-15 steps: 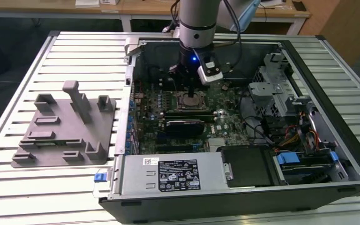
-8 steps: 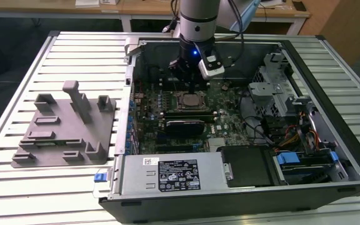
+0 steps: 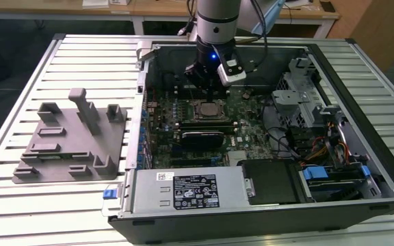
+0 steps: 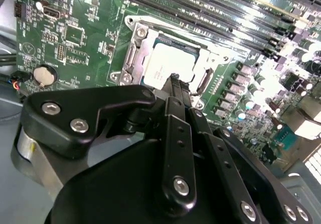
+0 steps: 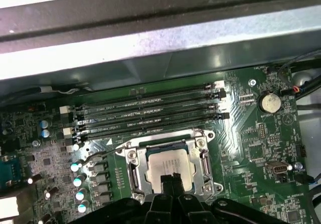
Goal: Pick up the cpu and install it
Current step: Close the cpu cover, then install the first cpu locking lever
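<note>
Exterior view: the arm is reaching down into the open computer case [image 3: 361,169] lying on the bench [image 3: 87,51]. The hand [image 3: 213,97] is hovering just over the cpu [image 3: 211,108], which is sitting in the motherboard socket. A grey fixture block [image 3: 70,138] is resting on the bench at the exterior view's left, well apart from the case.

Second wrist view: the hand [image 4: 174,78] is clenched, fingertips pressed together above one edge of the cpu [image 4: 163,66]; contact cannot be told. The cpu is lying flat inside the socket frame [image 4: 131,58].

First wrist view: the cpu [image 5: 168,163] is sitting square in the frame, with the memory slots [image 5: 150,111] running just beside it.
</note>
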Controlling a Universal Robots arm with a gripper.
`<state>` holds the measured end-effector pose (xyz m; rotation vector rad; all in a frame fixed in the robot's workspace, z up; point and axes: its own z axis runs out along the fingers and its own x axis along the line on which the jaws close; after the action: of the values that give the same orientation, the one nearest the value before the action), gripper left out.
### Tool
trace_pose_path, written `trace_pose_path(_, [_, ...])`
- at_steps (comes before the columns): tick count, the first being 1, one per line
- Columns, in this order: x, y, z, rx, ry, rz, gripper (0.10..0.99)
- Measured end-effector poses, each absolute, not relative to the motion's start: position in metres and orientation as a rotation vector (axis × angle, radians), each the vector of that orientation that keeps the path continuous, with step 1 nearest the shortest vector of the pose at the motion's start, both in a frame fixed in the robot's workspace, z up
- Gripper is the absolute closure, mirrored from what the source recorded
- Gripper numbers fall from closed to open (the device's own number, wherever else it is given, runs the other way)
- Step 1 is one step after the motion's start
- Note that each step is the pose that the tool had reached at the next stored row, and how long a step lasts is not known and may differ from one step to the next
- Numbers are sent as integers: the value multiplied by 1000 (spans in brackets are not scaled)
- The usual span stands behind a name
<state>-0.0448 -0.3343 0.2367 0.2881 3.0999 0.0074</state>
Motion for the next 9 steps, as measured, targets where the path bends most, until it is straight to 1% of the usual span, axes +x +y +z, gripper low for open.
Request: trace_pose_path(9, [-45, -334, 237, 288, 3100, 7, 976])
